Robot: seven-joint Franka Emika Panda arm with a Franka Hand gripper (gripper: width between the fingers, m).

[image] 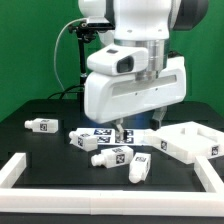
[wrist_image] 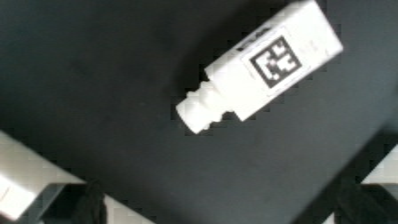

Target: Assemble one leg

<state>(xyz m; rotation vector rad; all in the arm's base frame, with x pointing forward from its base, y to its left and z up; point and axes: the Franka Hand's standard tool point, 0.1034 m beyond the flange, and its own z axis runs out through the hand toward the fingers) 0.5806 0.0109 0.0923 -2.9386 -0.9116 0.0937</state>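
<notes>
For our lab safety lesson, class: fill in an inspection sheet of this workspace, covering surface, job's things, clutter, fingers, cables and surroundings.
Surface: black table, edged by white rails.
Job's things: several tagged white legs lie loose; the wrist view shows one lying flat, not gripped.
Clutter: white panel at the exterior view's right; also a flat sheet of printed tags.
Fingers: gripper low over the table, fingers apart, holding nothing.
Cables: black cable behind the arm.
Surroundings: green backdrop.
</notes>
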